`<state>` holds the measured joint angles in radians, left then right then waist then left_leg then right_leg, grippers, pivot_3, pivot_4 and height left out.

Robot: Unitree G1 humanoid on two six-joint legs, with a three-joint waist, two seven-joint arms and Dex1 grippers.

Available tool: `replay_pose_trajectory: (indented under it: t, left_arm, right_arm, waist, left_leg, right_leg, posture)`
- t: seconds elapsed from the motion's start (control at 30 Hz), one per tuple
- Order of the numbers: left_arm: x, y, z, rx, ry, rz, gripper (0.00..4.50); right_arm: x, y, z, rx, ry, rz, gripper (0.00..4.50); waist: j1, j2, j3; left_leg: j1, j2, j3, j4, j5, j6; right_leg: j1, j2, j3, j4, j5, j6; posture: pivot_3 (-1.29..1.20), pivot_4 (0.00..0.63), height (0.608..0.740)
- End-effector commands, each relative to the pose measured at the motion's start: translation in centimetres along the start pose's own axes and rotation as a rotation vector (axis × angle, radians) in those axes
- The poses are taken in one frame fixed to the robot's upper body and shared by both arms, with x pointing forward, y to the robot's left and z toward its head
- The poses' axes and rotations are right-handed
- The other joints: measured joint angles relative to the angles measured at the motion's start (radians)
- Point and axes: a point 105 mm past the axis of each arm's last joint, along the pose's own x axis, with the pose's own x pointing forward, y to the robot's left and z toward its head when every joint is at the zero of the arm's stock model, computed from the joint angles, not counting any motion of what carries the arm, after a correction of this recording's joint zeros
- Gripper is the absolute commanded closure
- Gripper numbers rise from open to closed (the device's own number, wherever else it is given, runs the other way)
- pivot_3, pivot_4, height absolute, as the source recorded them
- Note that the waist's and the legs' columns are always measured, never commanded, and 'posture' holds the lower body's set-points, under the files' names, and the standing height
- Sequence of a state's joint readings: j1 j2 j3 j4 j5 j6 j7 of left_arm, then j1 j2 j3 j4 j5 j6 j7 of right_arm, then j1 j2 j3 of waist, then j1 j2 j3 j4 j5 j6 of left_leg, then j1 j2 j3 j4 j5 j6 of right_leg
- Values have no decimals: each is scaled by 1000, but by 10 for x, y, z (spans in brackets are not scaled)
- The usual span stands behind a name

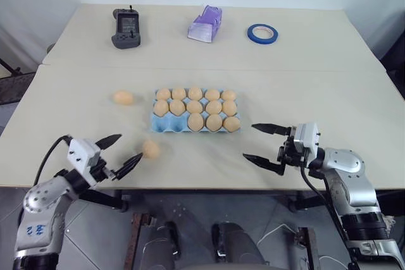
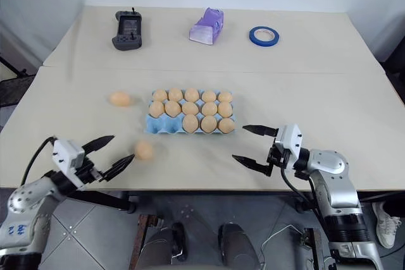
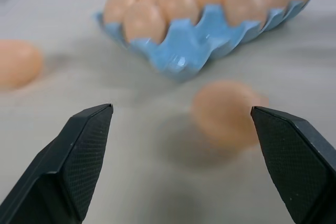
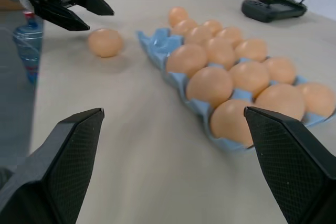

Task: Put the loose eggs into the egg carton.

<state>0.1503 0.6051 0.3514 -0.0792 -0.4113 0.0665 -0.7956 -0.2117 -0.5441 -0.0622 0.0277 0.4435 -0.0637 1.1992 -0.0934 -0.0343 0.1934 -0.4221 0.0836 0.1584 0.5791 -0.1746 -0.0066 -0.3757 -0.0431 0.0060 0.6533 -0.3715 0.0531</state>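
One loose egg is seen lying on the table just beyond the left gripper, at about two o'clock from its fingertips, jaws spread wide and empty. A second egg is parked at nine o'clock of the egg carton, whose near-left cups are seen empty. The right gripper, likewise released, is placed farther off, so the left arm is judged nearer.
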Motion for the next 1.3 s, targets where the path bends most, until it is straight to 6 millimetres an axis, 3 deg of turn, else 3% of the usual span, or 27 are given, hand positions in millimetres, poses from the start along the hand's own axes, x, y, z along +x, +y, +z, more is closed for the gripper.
replay_pose_trajectory:
  t: [0.03,0.17,0.23,0.5,0.63,0.8,0.93,1.13,1.23,1.3]
  left_arm:
    - [-13,5,-2,-5,14,1,0]
    - [-11,0,-3,-14,17,-38,0]
    - [-3,-5,1,-17,-5,-70,0]
    - [41,-35,17,-29,-82,-204,0]
    - [64,-47,14,-49,-84,-221,0]
    - [88,-44,8,-46,-79,-151,0]
    - [83,-40,8,-32,-82,-130,855]
    - [73,-35,23,8,-114,-147,2652]
    - [84,-41,54,47,-181,-222,2700]
    - [94,-43,64,73,-198,-245,2700]
  right_arm:
    - [-1,2,18,-70,-60,20,38]
    - [0,7,17,-77,-57,46,38]
    - [0,7,16,-78,-57,44,38]
    - [-1,8,14,-71,-44,34,38]
    - [-1,9,15,-60,-50,18,38]
    - [-1,10,17,-59,-48,12,38]
    - [-2,10,17,-58,-43,-3,0]
    - [-2,11,15,-51,-42,-20,0]
    - [-1,12,13,-47,-41,-27,0]
    - [0,12,12,-46,-42,-29,0]
  waist:
    - [2,0,0]
    - [9,0,0]
    - [11,0,0]
    - [10,0,0]
    - [10,0,0]
    - [14,0,0]
    - [13,0,0]
    - [11,0,0]
    - [15,0,0]
    - [28,0,0]
  left_leg:
    - [0,0,0,0,0,0]
    - [0,0,-1,0,-1,-1]
    - [0,-1,-1,0,-1,-1]
    - [0,-1,-2,-1,-1,-1]
    - [0,-1,-2,0,0,-1]
    - [0,-1,-2,4,0,0]
    - [0,-1,-3,5,0,0]
    - [0,-1,-3,4,0,0]
    - [0,-1,-3,4,0,0]
    - [-1,-1,-3,5,0,0]
  right_leg:
    - [0,0,0,0,0,0]
    - [0,-2,-1,-1,-1,-2]
    - [0,-3,-1,-1,-9,-17]
    - [1,-2,-2,-1,-1,-3]
    - [1,-1,-2,0,-1,-2]
    - [2,-1,-2,1,0,0]
    - [3,-1,-2,2,0,1]
    - [3,-1,-2,2,0,1]
    - [3,-1,-2,2,0,1]
    - [3,-1,-3,2,1,1]
  posture:
    - [0,150,740]
    - [0,150,740]
    - [0,150,740]
    - [0,150,740]
    - [0,150,740]
    - [0,150,740]
    - [0,150,740]
    - [0,150,740]
    - [0,150,740]
    - [0,150,740]
